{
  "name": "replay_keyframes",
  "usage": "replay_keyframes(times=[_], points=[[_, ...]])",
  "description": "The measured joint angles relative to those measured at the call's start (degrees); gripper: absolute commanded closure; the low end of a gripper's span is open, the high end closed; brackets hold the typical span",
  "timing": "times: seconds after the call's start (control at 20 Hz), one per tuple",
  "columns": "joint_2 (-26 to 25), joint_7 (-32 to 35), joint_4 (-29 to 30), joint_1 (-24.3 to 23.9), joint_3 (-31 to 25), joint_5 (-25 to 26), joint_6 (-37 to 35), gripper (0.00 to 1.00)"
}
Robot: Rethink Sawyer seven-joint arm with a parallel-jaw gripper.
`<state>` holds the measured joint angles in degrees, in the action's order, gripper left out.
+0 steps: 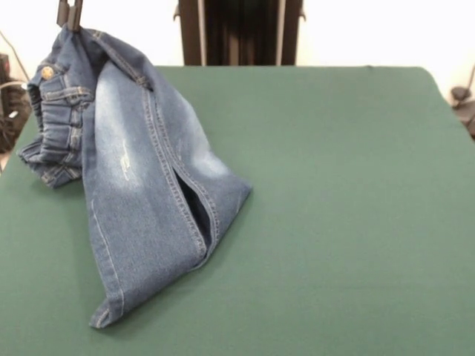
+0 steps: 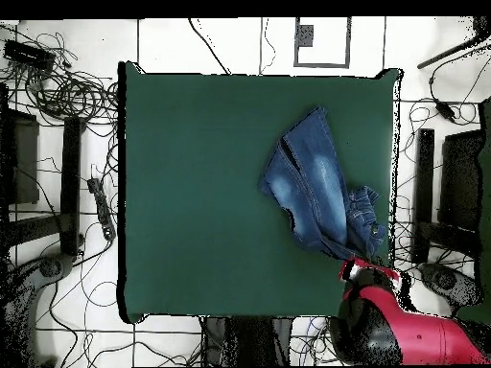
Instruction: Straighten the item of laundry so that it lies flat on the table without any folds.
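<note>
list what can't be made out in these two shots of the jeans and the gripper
- Gripper: front view, cut off by the top edge; only dark tips show pinching the jeans.
- Gripper, overhead view: hidden under the red arm.
- Second jeans leg: mostly tucked under the top one in both views.
- Waistband: bunched, so its far side is hidden.
- Table front edge: cut off in the front view.

light: bright, even, diffuse | front view: wall behind blown out white, soft shadow under the jeans (image 1: 141, 178) on the table (image 1: 334, 208), denim sharp, no motion blur | overhead view: table felt evenly lit, floor pale and washed out, faint shadow beside the jeans, no glare
</note>
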<state>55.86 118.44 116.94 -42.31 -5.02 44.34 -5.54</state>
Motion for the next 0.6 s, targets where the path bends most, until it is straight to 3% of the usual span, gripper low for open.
replay_keyframes(times=[0.6], points=[[3.54,0.00,4.56,-6.90,-6.38,0.20,-0.01,1.00]])
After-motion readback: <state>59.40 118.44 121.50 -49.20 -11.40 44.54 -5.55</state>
